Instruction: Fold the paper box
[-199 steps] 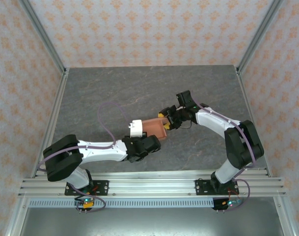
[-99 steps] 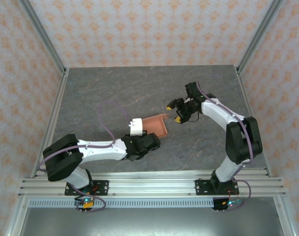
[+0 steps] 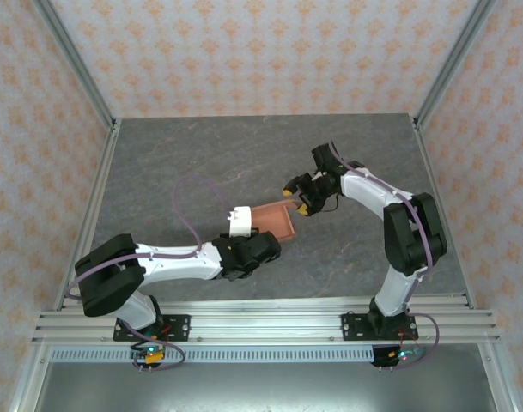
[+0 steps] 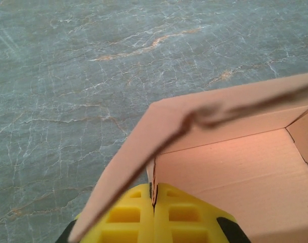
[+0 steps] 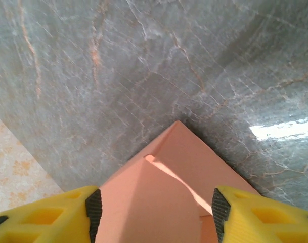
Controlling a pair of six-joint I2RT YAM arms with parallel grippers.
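The paper box (image 3: 276, 221) is salmon-orange card, partly formed into an open tray on the grey table. In the left wrist view its inner floor (image 4: 234, 172) shows, with a loose flap (image 4: 229, 101) leaning over it. My left gripper (image 3: 258, 242) (image 4: 154, 195) is shut on the box's near wall, the thin card edge pinched between the yellow fingers. My right gripper (image 3: 297, 197) (image 5: 156, 208) is open at the box's far right corner. That corner (image 5: 169, 167) lies between its spread fingers, apart from both pads.
The grey marble-patterned table (image 3: 201, 163) stretches around the box. Aluminium rails (image 3: 98, 206) edge it on both sides, with patterned walls behind. A purple cable (image 3: 182, 202) loops above the left arm.
The right gripper let go of the box's right end, drew back to the upper right, then came back toward the box's corner. The box now shows its open inside. The left gripper held still.
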